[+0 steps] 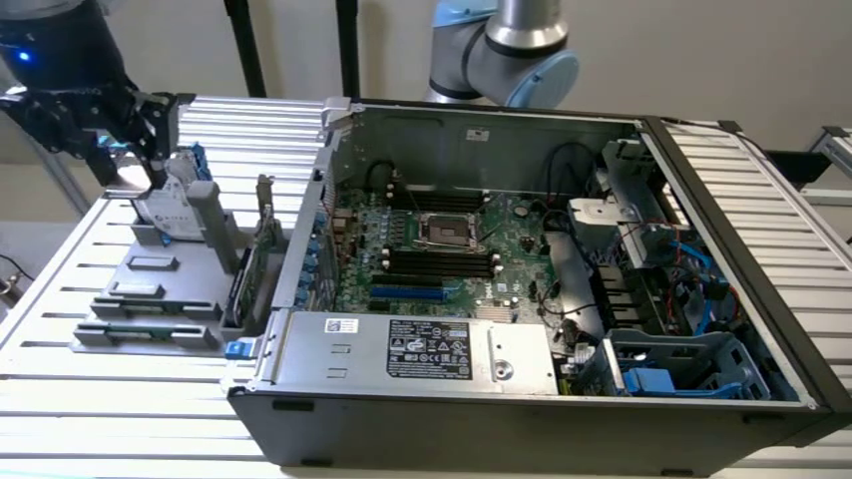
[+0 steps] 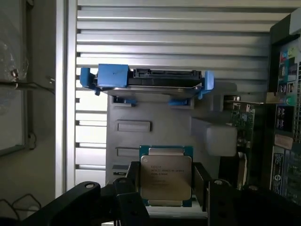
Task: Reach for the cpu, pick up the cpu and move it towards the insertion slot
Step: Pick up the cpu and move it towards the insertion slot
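- One gripper hangs at the exterior view's left, above a grey holder tray that stands beside the open computer case.
- In the wrist view the gripper has the cpu between its two dark fingers; the jaws are closed on the chip's two opposite edges.
- The cpu shows a silver metal top with fine print on it and a blue-green rim at its corners; it sits level between the fingers, above the grey holder tray.
- Behind the cpu in the wrist view, a silver hard drive with blue rails stands at the far end of the tray.
- The insertion slot lies on the motherboard inside the case, a square metal frame around a dark centre, well apart from the gripper.
- Long black memory slots run just beside the insertion slot, on its near side.
- A silver power supply with a printed label sits along the near wall of the case.
- Both case and tray rest on a slatted metal table.
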Controlling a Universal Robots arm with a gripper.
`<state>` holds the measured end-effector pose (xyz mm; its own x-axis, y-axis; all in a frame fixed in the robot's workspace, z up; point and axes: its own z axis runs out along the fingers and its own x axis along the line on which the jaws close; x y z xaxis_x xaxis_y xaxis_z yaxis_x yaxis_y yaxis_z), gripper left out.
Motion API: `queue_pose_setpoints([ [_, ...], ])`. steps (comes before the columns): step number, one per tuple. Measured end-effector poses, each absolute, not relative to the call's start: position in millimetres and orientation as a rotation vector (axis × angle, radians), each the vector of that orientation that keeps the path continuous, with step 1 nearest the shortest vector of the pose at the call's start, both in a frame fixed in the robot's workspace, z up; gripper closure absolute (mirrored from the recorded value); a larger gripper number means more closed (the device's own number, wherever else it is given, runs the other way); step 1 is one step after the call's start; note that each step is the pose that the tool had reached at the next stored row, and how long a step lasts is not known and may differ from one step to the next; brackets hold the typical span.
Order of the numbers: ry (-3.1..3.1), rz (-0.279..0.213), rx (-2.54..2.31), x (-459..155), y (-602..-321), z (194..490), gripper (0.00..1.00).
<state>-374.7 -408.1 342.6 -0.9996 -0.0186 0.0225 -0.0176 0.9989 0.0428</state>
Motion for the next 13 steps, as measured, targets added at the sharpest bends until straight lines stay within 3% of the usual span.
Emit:
queue_pose_setpoints([
  [13, -3.117, -0.076, 0.037, -315.6, -411.3, 368.6, 0.45],
])
